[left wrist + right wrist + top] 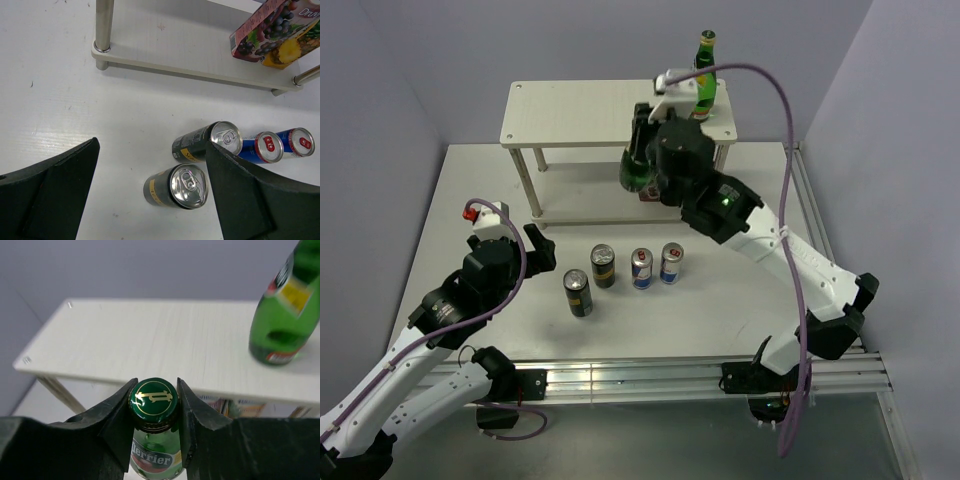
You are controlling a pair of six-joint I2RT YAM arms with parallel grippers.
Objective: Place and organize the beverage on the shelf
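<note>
Four cans stand on the table (pixel 720 300) near the shelf (pixel 580 110): two dark cans (pixel 604 266) left, two blue-and-silver cans (pixel 641 268) right. One green bottle (pixel 280 315) stands at the top board's far right. The right gripper (pixel 154 395) pinches the second green bottle (pixel 153 400) by its capped neck, at that board's near edge. The left gripper (pixel 152 145) hangs left of the cans, jaws spread wide. A juice carton (pixel 272 32) sits on the lower board.

green bottle (pixel 152 402) — clamped at cap | second bottle (pixel 706 92) atop shelf (pixel 575 112) | four cans (pixel 642 268) upright before it
</note>
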